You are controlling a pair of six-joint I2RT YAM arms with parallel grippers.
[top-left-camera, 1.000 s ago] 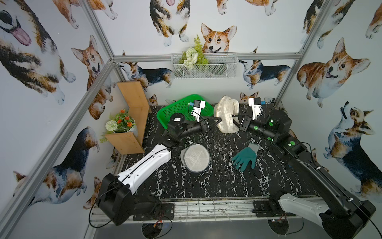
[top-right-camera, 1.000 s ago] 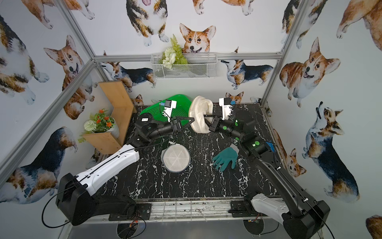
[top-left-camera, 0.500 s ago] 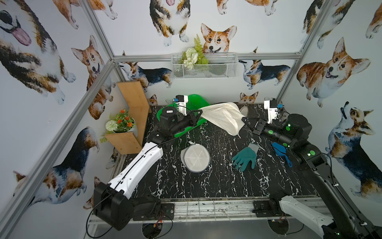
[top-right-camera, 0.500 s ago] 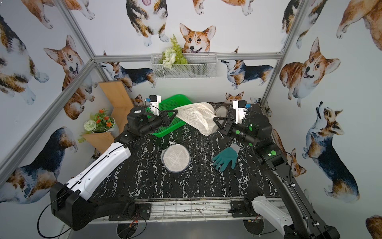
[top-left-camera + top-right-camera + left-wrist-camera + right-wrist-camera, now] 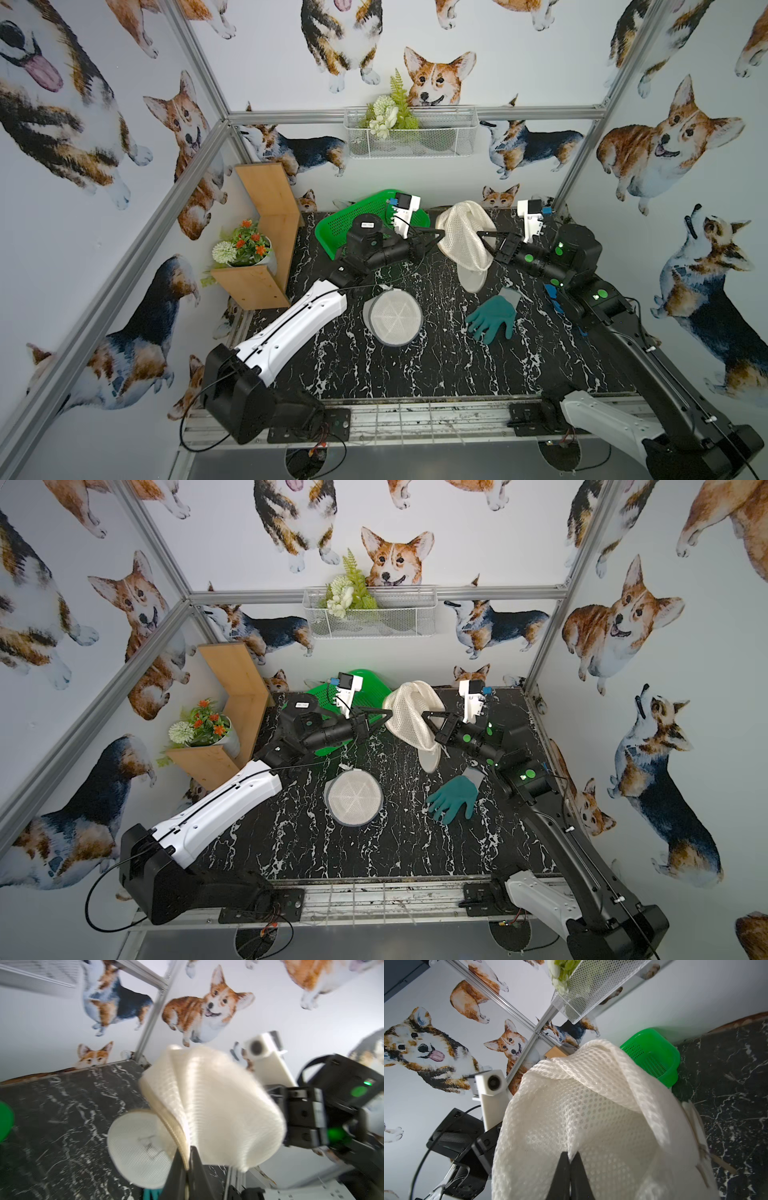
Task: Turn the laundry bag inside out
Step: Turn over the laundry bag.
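Although the inversion is judged to be barely begun, the holdings are recorded as follows.

1. Laundry bag (image 5: pixel 464 237): white mesh, held clear of the black marbled table (image 5: pixel 415 374) at 12 o'clock from the table's centre, between the two arms. A round flat end panel hangs from it toward 6 o'clock, close to the tabletop. Whether the panel touches cannot be told.

2. Left gripper (image 5: pixel 439 235): clenched on the bag's edge at the bag's 9 o'clock.

3. Right gripper (image 5: pixel 481 234): clenched on the mesh at the bag's 3 o'clock.

The opposed pinches are judged to be placed so that the mouth can be spread and the body passed through it. The bag is presumably held aloft so that the cloth hangs free.

4. Not handled: a round mesh disc (image 5: pixel 395 318) at 9 o'clock near the centre, a green glove (image 5: pixel 494 318) at 3 o'clock, and a green basket (image 5: pixel 332 228) at 10 o'clock by the far edge.

Views compared: in both top views the whole layout and the facing arms are given, but the pinch points are too small to be judged. In the left wrist view, though blurred, a thick seam band is shown nipped between the closed jaws of the left gripper (image 5: pixel 188 1159). In the right wrist view a pinch of open-weave cloth is shown in the right gripper (image 5: pixel 571 1157), with a fold lapped over a hollow of mesh beyond it.
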